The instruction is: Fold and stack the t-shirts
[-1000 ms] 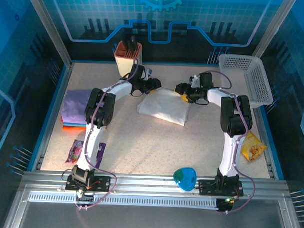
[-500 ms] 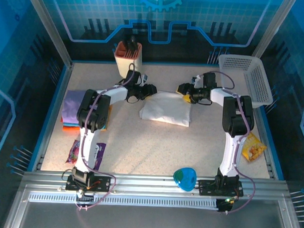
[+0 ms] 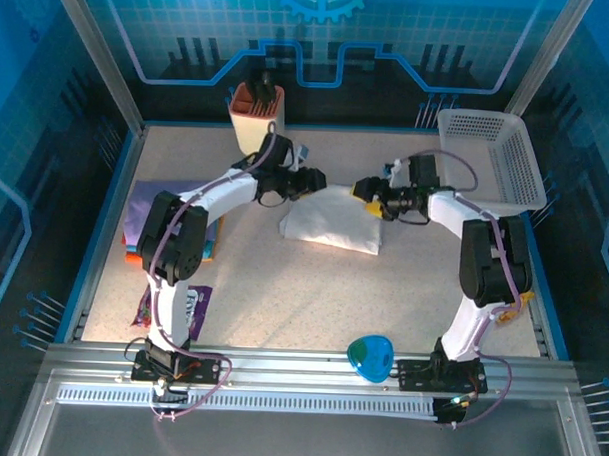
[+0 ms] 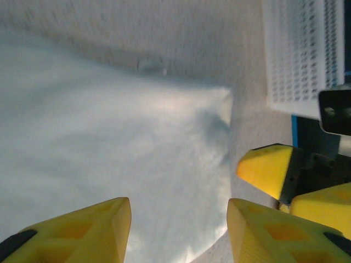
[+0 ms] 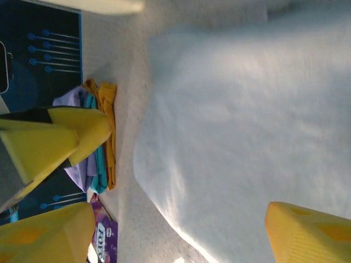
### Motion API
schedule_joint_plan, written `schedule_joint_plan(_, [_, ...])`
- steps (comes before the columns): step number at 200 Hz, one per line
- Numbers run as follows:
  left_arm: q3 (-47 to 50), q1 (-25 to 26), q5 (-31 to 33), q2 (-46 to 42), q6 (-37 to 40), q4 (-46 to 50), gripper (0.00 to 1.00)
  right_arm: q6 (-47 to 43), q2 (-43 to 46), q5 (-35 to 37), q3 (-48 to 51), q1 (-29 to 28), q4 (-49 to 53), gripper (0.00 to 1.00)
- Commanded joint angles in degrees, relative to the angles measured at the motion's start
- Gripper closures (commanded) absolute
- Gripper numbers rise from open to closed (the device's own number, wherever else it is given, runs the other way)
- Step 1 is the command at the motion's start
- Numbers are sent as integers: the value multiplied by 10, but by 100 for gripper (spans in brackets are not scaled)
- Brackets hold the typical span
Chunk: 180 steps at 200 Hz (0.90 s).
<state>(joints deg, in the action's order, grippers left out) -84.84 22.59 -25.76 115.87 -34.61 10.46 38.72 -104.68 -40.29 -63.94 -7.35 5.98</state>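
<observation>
**Folded shirt [image 3: 330,227] mid-tabletop, tools at its far edge**

The shirt lay on the tabletop [image 3: 312,288], long axis roughly left to right, well apart from the stack [image 3: 137,207] at left. It lay just nearward of both tools: left tool [image 3: 314,178] by the far-left corner, right tool [image 3: 362,188] by the far-right, about equally near. Both were released, jaws apart, nothing held. Versus one second earlier, the right jaws were wider, both elbows had swung outward, and the shirt had barely shifted.

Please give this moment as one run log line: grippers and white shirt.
left gripper: open, over white t-shirt | right gripper: open, over same shirt | shirt: folded, on table, not gripped
</observation>
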Motion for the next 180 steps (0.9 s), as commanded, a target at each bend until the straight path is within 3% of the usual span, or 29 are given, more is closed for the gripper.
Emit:
schedule_joint_plan(1, [61,10,-5,4,-23,-2,50,65,-1,-33,58,-19,-82,18])
schedule_joint_plan(82, [226,48,24,-22,-73,-87,51,-24,-7,-6,127,-6,-23,18])
schedule_joint_plan(128, [283,109,36,-69,-123,-119,52,-108,16,16,121,18,80,18])
schedule_joint_plan(154, [259,114,33,-105,-105,-54,49,-132,39,26,110,21,115,18])
schedule_joint_plan(180, [197,87,61,-149,-21,88,41,-135,51,11,89,26,131,18])
